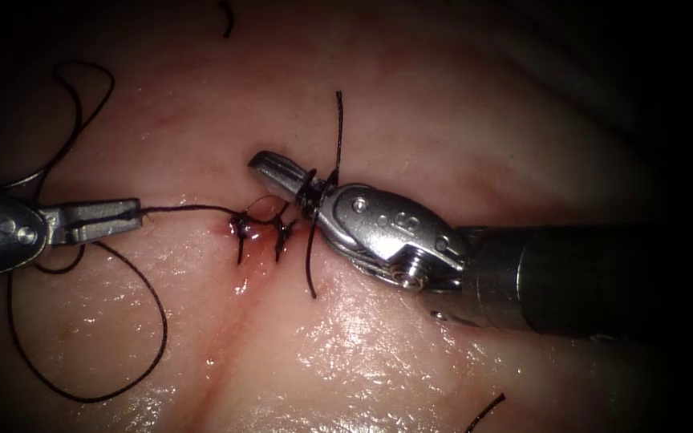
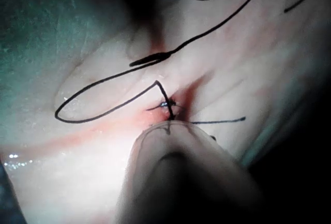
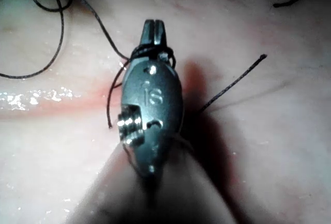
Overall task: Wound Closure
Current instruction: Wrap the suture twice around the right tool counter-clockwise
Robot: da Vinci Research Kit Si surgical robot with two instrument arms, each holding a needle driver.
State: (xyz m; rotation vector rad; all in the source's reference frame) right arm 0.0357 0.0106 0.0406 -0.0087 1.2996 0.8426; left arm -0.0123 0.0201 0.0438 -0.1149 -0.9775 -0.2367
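The left tool (image 1: 98, 220) comes in from the left of the endoscope view with its jaws closed on the thread (image 1: 190, 209), which runs taut from the tips to the dark knot (image 1: 244, 227) sitting on the cut (image 1: 238, 321). The right tool (image 1: 282, 178) lies across the cut's upper right side, jaws pressed together, with thread wound around their base, by the hinge. In the right wrist view the same tool (image 3: 154, 31) shows those coils bunched at the base of its closed jaws, though I cannot tell whether anything is pinched between the tips themselves. Two short thread ends (image 1: 338, 128) stick out from the wraps, one up and one down over the tissue (image 1: 459, 96). Beside the knot there is a second stitch (image 1: 282, 234), with a smear of red fluid (image 1: 262, 248) between them. Further out, a long slack loop of thread (image 1: 122, 377) trails over the left side of the cut, and a loose cut end (image 1: 484, 412) lies well apart at lower right. I see part of the curved needle behind the left tool.

The risk, as I judge it, is the wraps: they could slide off the smooth jaws or snag at the hinge. A hard pull by the left tool could also tear the soft edge, and the slack loop could get caught up.
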